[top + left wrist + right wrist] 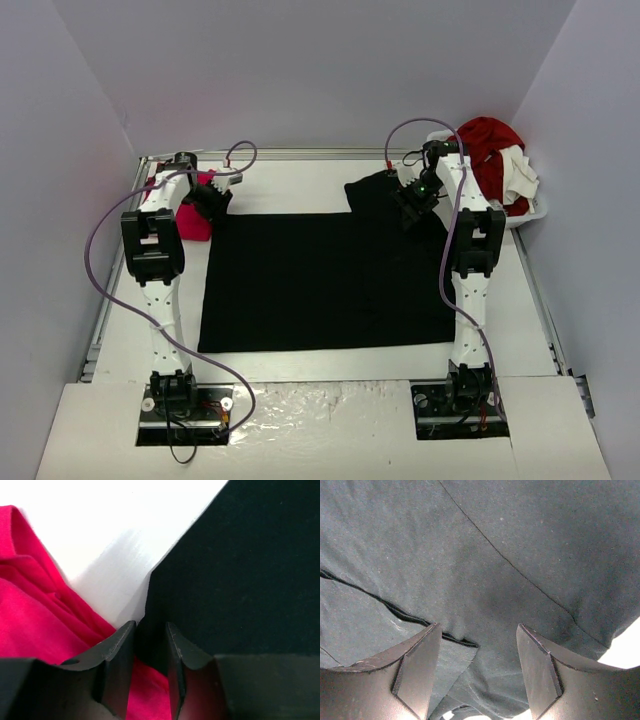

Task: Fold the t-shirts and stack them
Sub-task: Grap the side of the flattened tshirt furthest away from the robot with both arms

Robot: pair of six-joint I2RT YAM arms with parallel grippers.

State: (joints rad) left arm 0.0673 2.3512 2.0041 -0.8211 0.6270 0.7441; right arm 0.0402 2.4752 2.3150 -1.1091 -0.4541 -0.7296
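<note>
The large black t-shirt (pixel 320 280) lies spread flat in the middle of the white table, with a sleeve sticking out at its far right. My left gripper (pixel 215 200) is at its far left corner. In the left wrist view the left gripper (pixel 150 630) has its jaws close together with the corner of the black t-shirt (pixel 240 570) pinched between them. The pink-red t-shirt (pixel 192 220) lies bunched just left of that corner and also shows in the left wrist view (pixel 30 620). My right gripper (pixel 408 212) is open low over the far right sleeve area; in the right wrist view the right gripper (pixel 479 635) is spread over layered folds of the black t-shirt (pixel 495 545).
A white basket (pixel 530 212) at the far right holds a dark red cloth (pixel 490 140) and a white cloth (pixel 515 175). White walls enclose the table. A metal rail (pixel 300 155) runs along the far edge.
</note>
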